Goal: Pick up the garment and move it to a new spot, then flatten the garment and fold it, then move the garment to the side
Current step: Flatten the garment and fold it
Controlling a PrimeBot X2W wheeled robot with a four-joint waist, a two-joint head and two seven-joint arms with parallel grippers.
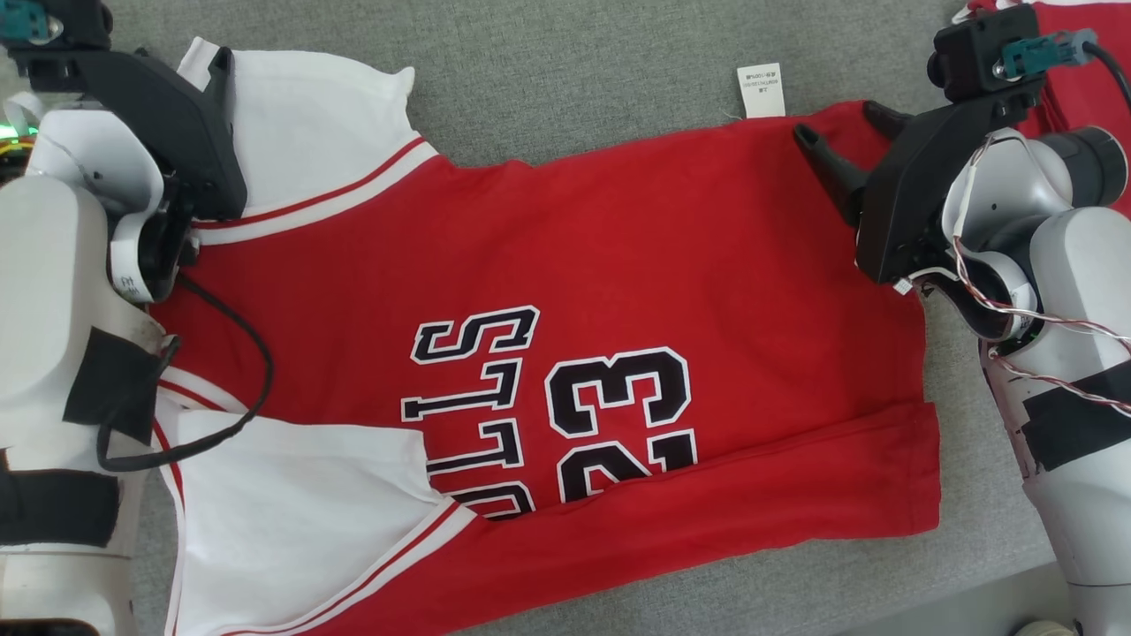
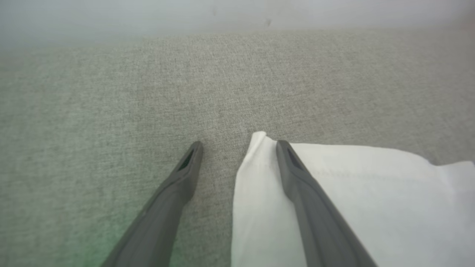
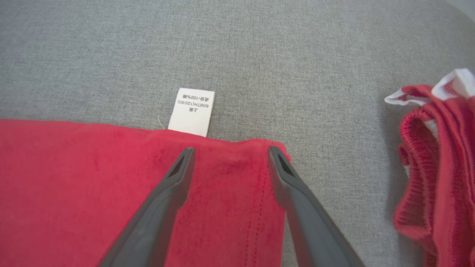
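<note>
Red jersey cloth with white sleeves: the garment [image 1: 565,291] lies spread across the centre of the head view, neck end at frame left, hem at frame right. Its lower long edge is folded up over itself and covers part of the black print.

Left gripper [image 2: 237,144]: I see the fingers set well apart and holding nothing. In the left wrist view one finger [image 2: 297,178] lies over the corner of the white sleeve [image 2: 334,193], while the other is over bare grey cloth surface [image 2: 111,111]. I cannot tell whether either touches.

Right gripper [image 3: 231,150]: spread wide, nothing held. Both tips are over the hem corner of the garment at the upper right of the head view, the outer tip right at the corner's edge. The care label [image 3: 192,111] sticks out from the garment's edge just beyond the inner tip.

Edges and room: I note open grey surface along the top of the head view above the garment. A second red garment [image 3: 434,167] lies bunched at the right of the right wrist view, apart from the hem corner. The surface's pale edge [image 1: 972,601] runs through the lower right of the head view.
</note>
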